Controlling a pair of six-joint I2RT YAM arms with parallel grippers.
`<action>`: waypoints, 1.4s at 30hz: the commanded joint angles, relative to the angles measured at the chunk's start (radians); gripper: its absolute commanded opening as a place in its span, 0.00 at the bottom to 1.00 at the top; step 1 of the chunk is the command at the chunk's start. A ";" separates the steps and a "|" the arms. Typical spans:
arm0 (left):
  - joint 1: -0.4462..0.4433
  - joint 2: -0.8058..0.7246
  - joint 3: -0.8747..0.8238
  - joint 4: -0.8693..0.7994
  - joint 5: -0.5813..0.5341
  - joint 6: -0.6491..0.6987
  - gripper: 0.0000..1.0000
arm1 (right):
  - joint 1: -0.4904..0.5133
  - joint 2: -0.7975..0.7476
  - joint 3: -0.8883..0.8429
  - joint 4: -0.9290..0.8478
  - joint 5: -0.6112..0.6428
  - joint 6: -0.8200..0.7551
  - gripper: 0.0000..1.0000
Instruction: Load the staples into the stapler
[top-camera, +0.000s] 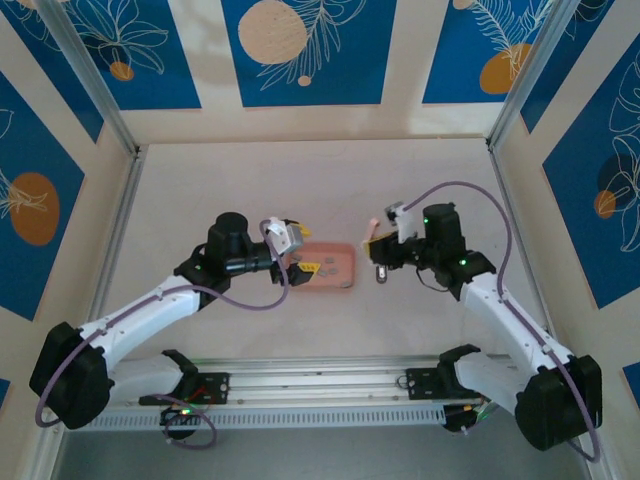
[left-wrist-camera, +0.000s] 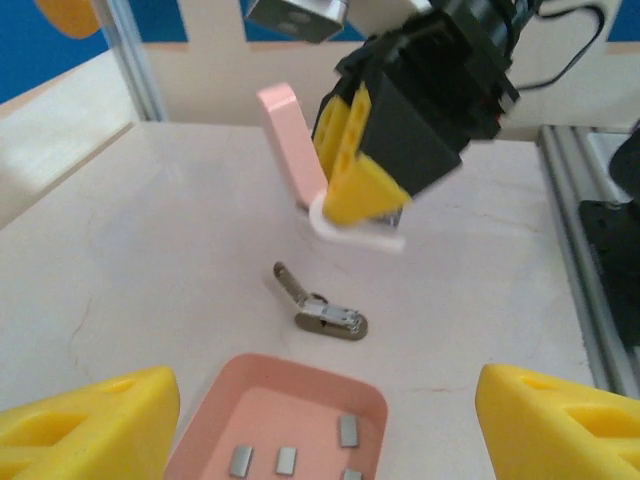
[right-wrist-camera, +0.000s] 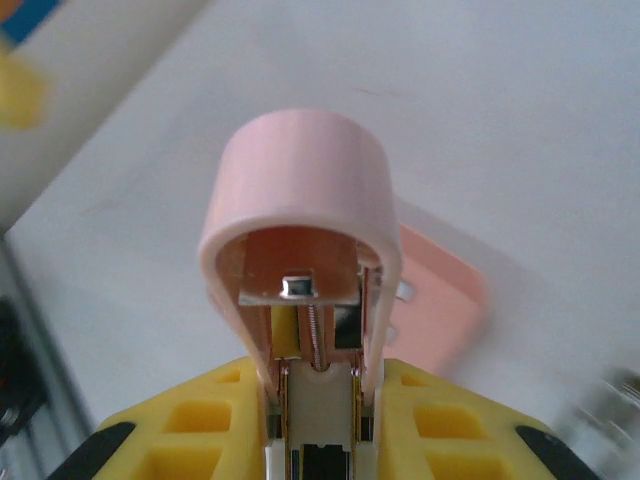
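Observation:
My right gripper is shut on the pink stapler and holds it off the table with its top swung open, so the spring and metal channel inside show. Several small grey staples lie in the pink tray. Above the tray's left end, my left gripper is open, its yellow fingers wide apart with nothing between them. From above, the left gripper is at the tray, and the right gripper with the stapler is just right of it.
A small grey metal hinged piece lies on the table just right of the tray, also seen from above. Patterned walls enclose the table on three sides. An aluminium rail runs along the near edge.

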 joint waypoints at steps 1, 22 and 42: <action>-0.007 0.020 -0.006 0.003 -0.073 -0.019 0.78 | -0.106 0.055 0.048 -0.216 0.095 0.156 0.17; -0.008 0.082 0.008 -0.003 -0.078 -0.035 0.78 | -0.087 0.385 0.091 -0.215 0.384 0.189 0.20; -0.009 0.096 0.017 -0.014 -0.081 -0.033 0.78 | -0.077 0.528 0.143 -0.205 0.429 0.190 0.34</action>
